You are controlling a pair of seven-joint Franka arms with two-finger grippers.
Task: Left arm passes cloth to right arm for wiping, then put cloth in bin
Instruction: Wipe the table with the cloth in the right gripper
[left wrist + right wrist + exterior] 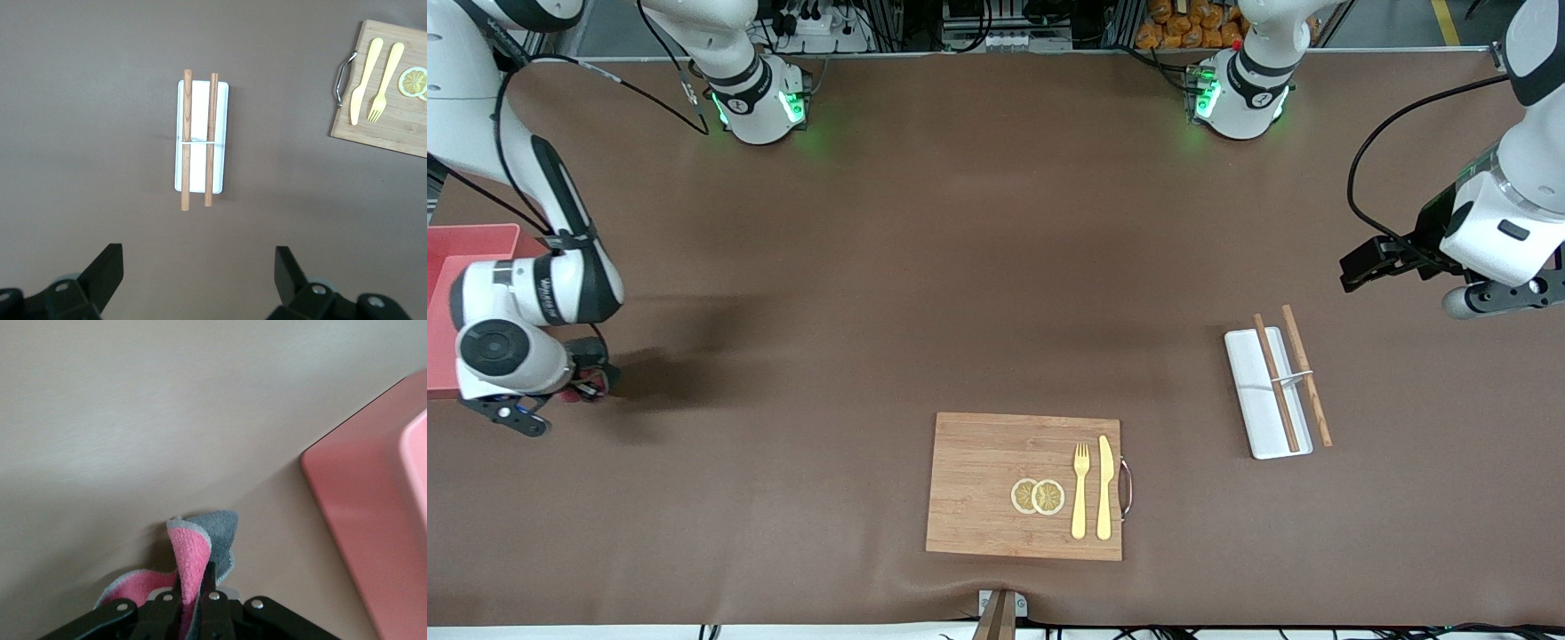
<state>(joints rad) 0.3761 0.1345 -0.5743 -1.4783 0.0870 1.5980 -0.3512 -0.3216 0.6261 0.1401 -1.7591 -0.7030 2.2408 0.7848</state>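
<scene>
Holding: the right gripper (192, 603) has its fingers closed on the cloth (200, 553), grey on one face and pink on the other, its loose folds sticking out from the fingers above the table.
Right gripper place: low at the right arm's end of the table (960, 267), just beside the bin (463, 267); in the front view the gripper (587, 380) is mostly hidden under the wrist, with a bit of cloth (569, 397) showing.
Bin: pink box at the table edge at the right arm's end; the cloth is outside it, next to its wall (360, 520).
Left gripper: (199, 270) fingers spread wide and empty, hanging over bare table near the tray (223, 133) at the left arm's end; this arm waits.
Tray: white, with two chopsticks (187, 147) lying along it.
Board: wooden board (978, 480) near the front camera, carrying a fork (1080, 489), a knife (1105, 489) and two lemon slices (1037, 496).
</scene>
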